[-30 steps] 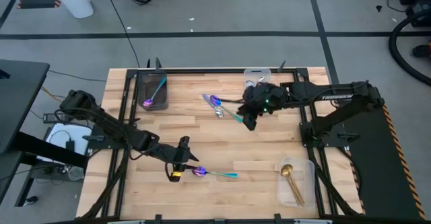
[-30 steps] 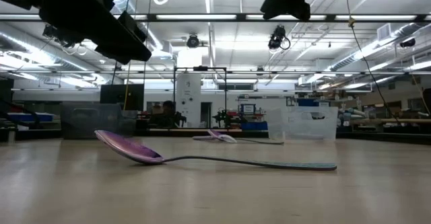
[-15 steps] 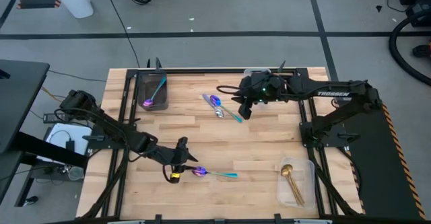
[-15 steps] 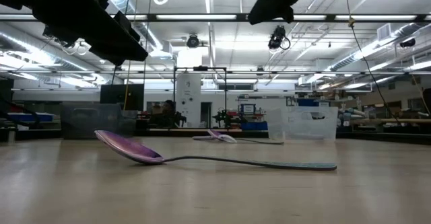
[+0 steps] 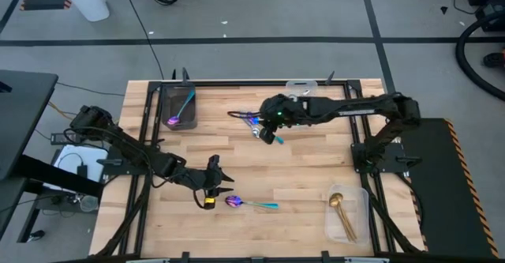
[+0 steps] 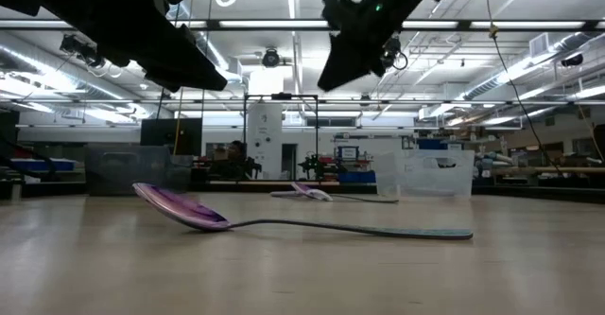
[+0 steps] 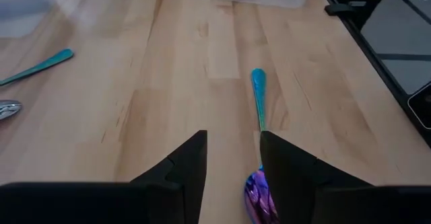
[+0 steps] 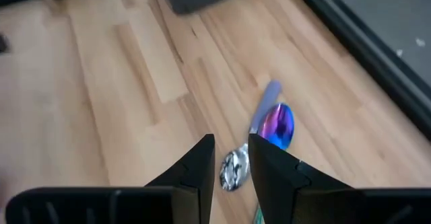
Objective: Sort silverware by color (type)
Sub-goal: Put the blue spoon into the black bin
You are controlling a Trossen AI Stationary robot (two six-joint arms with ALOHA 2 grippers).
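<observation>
A teal-handled spoon with a purple bowl (image 5: pixel 248 204) lies flat near the table's near edge, shown close in the low view (image 6: pixel 284 224). My left gripper (image 5: pixel 215 184) hovers just left of its bowl, open; in the left wrist view the bowl (image 7: pixel 258 196) sits beside one finger and the handle (image 7: pixel 258 93) points away. My right gripper (image 5: pixel 272 130) hangs open over two spoons at the table's middle: a purple-bowled one (image 8: pixel 277 124) and a silver-bowled one (image 8: pixel 234 167) between its fingertips (image 8: pixel 231 158).
A dark tray (image 5: pixel 167 105) at the far left holds one teal-handled spoon (image 5: pixel 183 109). A clear bin (image 5: pixel 363 216) near the right edge holds gold spoons (image 5: pixel 341 212). Another clear bin (image 5: pixel 301 84) stands at the far edge. Bare wood lies between the two arms.
My right gripper has swung toward the table's left and come lower, from beside the two middle spoons to right over them. The spoons have stayed where they were.
</observation>
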